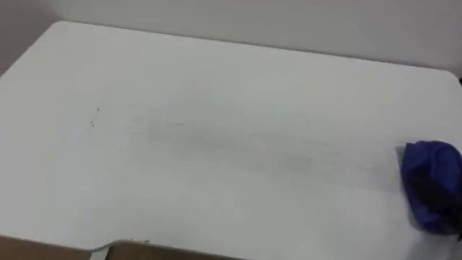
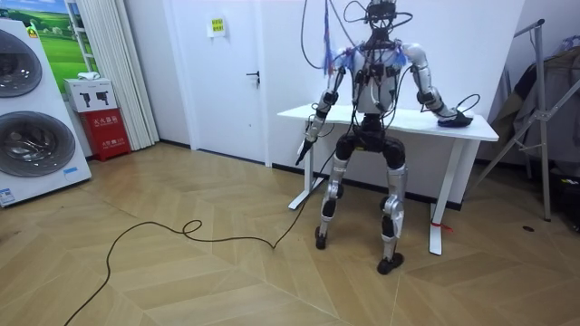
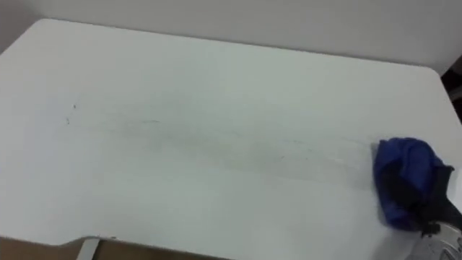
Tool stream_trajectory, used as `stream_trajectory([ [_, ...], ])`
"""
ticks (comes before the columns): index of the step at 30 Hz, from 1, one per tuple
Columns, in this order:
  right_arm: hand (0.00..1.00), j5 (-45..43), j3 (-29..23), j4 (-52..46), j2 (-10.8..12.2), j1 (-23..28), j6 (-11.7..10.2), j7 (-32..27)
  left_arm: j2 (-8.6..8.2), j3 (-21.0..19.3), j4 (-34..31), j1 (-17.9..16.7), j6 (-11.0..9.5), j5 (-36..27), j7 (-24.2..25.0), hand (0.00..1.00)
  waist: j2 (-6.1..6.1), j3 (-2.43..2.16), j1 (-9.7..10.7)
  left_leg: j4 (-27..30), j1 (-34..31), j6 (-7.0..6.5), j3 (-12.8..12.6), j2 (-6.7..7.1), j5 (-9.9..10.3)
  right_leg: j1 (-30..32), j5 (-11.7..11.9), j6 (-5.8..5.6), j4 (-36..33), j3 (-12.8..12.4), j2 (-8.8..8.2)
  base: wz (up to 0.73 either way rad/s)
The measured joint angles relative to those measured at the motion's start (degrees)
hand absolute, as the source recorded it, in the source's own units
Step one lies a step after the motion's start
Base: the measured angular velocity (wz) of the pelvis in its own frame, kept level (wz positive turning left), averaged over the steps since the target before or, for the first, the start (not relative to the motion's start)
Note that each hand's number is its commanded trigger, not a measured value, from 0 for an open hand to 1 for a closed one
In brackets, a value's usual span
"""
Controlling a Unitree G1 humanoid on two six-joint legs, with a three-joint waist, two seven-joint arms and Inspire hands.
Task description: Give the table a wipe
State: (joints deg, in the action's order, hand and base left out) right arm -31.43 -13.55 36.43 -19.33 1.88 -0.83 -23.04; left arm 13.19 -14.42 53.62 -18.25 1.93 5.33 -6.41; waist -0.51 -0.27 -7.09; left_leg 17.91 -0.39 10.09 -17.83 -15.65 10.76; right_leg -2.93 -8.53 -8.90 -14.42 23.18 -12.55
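A white table [image 1: 216, 87] spreads before me, with faint streaks across its middle [image 3: 216, 148]. A bunched blue cloth [image 3: 404, 170] lies near the table's right edge. My right hand [image 3: 433, 198] rests on it from the lower right, its dark fingers curled over the cloth. In the room view I stand facing the table [image 2: 299, 112], my right arm stretched out to the cloth [image 2: 453, 118] at the room view's right. My left hand [image 2: 311, 134] hangs beside the table's left end, below the top.
Two tiny dark specks [image 1: 97, 110] mark the tabletop's left part. The table's near edge [image 1: 108, 245] runs along the bottom left. A wall lies just beyond the far edge. In the room view, washing machines [image 2: 27, 109] stand far left and a metal stand [image 2: 544, 118] at the right.
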Motion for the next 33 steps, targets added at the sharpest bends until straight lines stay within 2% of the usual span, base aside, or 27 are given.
stream_trajectory([
  [3, 1.0, -2.29, 4.95, -3.32, 2.04, -3.09, 2.6, 0.49, -2.25, -0.02, -0.38, 0.8, 0.63, -0.12, -2.33, 0.0, 1.16, -0.03, -2.03, -4.32, 2.99, 0.61, 0.82, 0.47, -0.52, 1.24, 0.89, 0.6, 0.11, -0.42, 0.68, -0.68],
  [4, 1.0, -2.95, 8.03, -6.6, 3.03, -3.68, 4.13, 1.79, -3.06, 0.01, -0.54, 1.53, 0.55, -0.15, -2.48, 0.0, 1.17, -0.17, -2.63, -5.93, 3.52, 0.51, 1.07, 0.7, -1.35, 1.96, 1.02, 0.79, -0.15, -0.95, 0.89, -0.23],
  [5, 1.0, -3.13, 11.62, -9.46, 3.84, -4.28, 4.99, 3.33, -3.81, 0.23, -0.57, 2.15, 0.58, -0.21, -2.58, 0.0, 0.96, -0.29, -3.06, -7.63, 3.76, -0.44, 2.49, 1.37, -2.35, 2.17, 1.13, 0.96, -0.14, -0.9, 0.88, -0.09],
  [6, 1.0, -3.13, 13.44, -10.25, 4.15, -5.14, 5.46, 3.94, -4.13, 0.59, -0.57, 2.21, 0.59, -0.28, -2.6, 0.0, 1.09, -0.25, -3.29, -8.14, 3.87, -0.63, 3.18, 1.54, -2.47, 2.21, 1.14, 0.98, -0.14, -0.78, 0.88, 0.09],
  [8, 1.0, -3.13, 19.7, -10.62, 5.69, -9.51, 5.92, 7.24, -5.24, 1.52, -0.53, 2.24, 1.44, -0.18, -2.6, 0.0, 1.16, -0.14, -4.03, -8.63, 3.3, -0.81, 6.2, 2.25, -2.52, 2.26, 1.15, 1.03, -0.14, -0.05, 0.6, 0.18],
  [9, 1.0, -3.12, 20.65, -10.62, 6.13, -10.34, 5.93, 8.02, -5.34, 1.56, -0.54, 2.33, 1.81, -0.18, -2.58, 0.0, 1.23, -0.24, -4.29, -8.63, 2.96, -0.81, 6.8, 2.43, -2.52, 2.17, 1.15, 1.03, -0.13, 0.36, 0.45, 0.33],
  [11, 1.0, -2.72, 23.48, -10.49, 7.43, -13.17, 5.87, 11.3, -4.99, 1.11, -0.79, 1.91, 2.8, -0.17, -2.57, 0.0, 0.31, 0.19, -6.08, -8.58, 2.69, -0.79, 8.63, 2.71, -2.53, 2.17, 1.15, 1.04, -0.04, 0.74, 0.35, 0.22],
  [12, 1.0, -2.61, 23.68, -10.38, 7.86, -13.58, 5.75, 12.07, -4.88, 1.03, -0.79, 1.65, 3.05, -0.18, -2.6, 0.0, 0.01, 0.16, -6.06, -8.52, 2.44, -0.79, 8.93, 2.73, -2.53, 2.13, 1.12, 1.1, -0.03, 0.88, 0.35, 0.23],
  [13, 1.0, -2.15, 23.59, -9.79, 8.16, -13.82, 5.24, 12.94, -4.83, 1.07, -0.76, 0.77, 3.28, -0.22, -2.59, 0.0, -0.49, 0.19, -5.65, -8.37, 2.01, -0.79, 10.06, 2.86, -2.53, 2.12, 0.67, 2.08, -0.01, 0.89, 0.35, 0.46],
  [14, 1.0, -1.91, 23.2, -8.06, 7.97, -13.53, 3.8, 12.88, -4.84, 1.07, -0.72, -0.35, 3.32, -0.41, -2.49, 0.0, -0.76, 0.13, -5.08, -8.31, 1.88, -0.81, 10.75, 3.1, -2.54, 1.81, -0.16, 3.5, -0.23, 0.38, 0.36, 0.45],
  [15, 1.0, -1.72, 22.82, -7.38, 7.89, -13.42, 3.05, 12.95, -4.83, 1.07, -0.72, -0.94, 3.32, -0.72, -2.41, 0.0, -1.26, -0.16, -4.84, -8.25, 1.89, -0.81, 11.19, 3.18, -2.54, 1.76, -0.38, 3.88, -0.46, -0.08, 0.36, 0.34],
  [16, 1.0, -0.91, 22.17, -5.55, 7.81, -12.83, 1.71, 12.95, -4.63, 1.07, -0.72, -2.2, 3.32, -0.81, -2.14, 0.0, -1.71, -0.27, -3.83, -8.22, 1.79, -0.81, 11.89, 3.28, -2.53, 1.53, -0.51, 4.08, -0.47, -0.59, 0.37, 0.19],
  [18, 1.0, -0.52, 20.27, -2.93, 7.17, -11.6, -0.53, 11.6, -4.31, 1.08, -0.52, -3.57, 2.99, -0.69, -1.81, 0.0, -2.68, -0.18, -2.35, -8.12, 1.94, -0.79, 12.63, 3.33, -2.52, 0.82, -0.64, 4.32, -0.35, -1.05, 0.45, 0.19],
  [20, 1.0, -0.94, 15.12, -0.32, 5.52, -8.37, -2.86, 10.38, -4.09, 0.09, -0.46, -3.83, 2.42, 1.12, -1.4, 0.0, -3.99, -0.35, -0.45, -7.74, 1.97, -0.77, 13.16, 3.53, -2.51, 0.0, -0.63, 4.28, -0.05, -1.39, 0.45, 0.18],
  [21, 1.0, -1.54, 13.55, 0.21, 5.15, -7.27, -3.04, 10.06, -4.01, -0.5, -0.46, -3.86, 2.16, 1.73, -1.35, 0.0, -4.28, -0.46, 0.16, -7.59, 1.93, -0.75, 13.18, 3.57, -2.5, -0.31, -0.6, 4.24, 0.12, -1.38, 0.45, 0.15],
  [22, 1.0, -1.9, 10.88, 1.51, 3.97, -4.91, -3.4, 8.78, -3.46, -1.28, -0.45, -3.9, 1.64, 1.93, -1.24, 0.0, -4.63, -0.58, 0.78, -7.39, 2.05, -0.68, 13.24, 3.57, -2.45, -0.8, -0.23, 3.4, 0.32, -1.33, 0.45, 0.07],
  [23, 1.0, -1.01, 8.23, 2.83, 2.56, -2.46, -3.73, 7.77, -2.63, -1.5, -0.49, -3.85, 1.21, 1.94, -1.24, 0.0, -4.87, -0.74, 1.13, -7.14, 2.28, -0.55, 13.24, 3.56, -2.37, -1.41, 0.45, 1.81, 0.92, -1.32, 0.45, 0.0],
  [25, 1.0, 0.95, 4.73, 5.18, 1.27, -0.1, -4.14, 6.62, -1.98, -2.71, -0.49, -3.89, 0.56, 2.03, -1.35, 0.0, -4.79, -0.75, 2.38, -7.07, 3.01, -0.43, 13.24, 3.58, -2.28, -2.42, 0.84, 1.05, 1.26, -1.15, 0.45, 0.0],
  [28, 1.0, 3.22, 0.92, 7.34, -0.05, 2.84, -4.49, 4.91, -0.78, -2.79, -0.54, -3.79, 0.09, 1.91, -1.93, 0.0, -4.74, -0.73, 3.99, -6.08, 3.05, -0.16, 13.21, 3.57, -2.03, -3.17, 1.0, 0.33, 1.87, -0.91, 0.44, -0.04],
  [30, 1.0, 4.38, 0.87, 7.97, -0.84, 2.83, -4.05, 4.75, -0.62, -2.65, -0.54, -3.14, 0.03, 1.85, -2.13, 0.0, -4.59, -0.65, 4.04, -5.58, 2.9, -0.15, 13.19, 3.56, -2.04, -3.05, 1.08, 0.17, 1.84, -0.99, 0.42, -0.1],
  [33, 1.0, 3.9, 1.21, 7.42, -0.84, 2.87, -2.7, 4.28, -0.96, -1.66, -0.5, -1.3, 0.02, 1.42, -2.23, 0.0, -3.69, -0.67, 3.68, -4.82, 2.5, -0.18, 13.18, 3.56, -2.01, -2.82, 1.39, 0.12, 1.6, -1.78, 0.42, -0.12],
])
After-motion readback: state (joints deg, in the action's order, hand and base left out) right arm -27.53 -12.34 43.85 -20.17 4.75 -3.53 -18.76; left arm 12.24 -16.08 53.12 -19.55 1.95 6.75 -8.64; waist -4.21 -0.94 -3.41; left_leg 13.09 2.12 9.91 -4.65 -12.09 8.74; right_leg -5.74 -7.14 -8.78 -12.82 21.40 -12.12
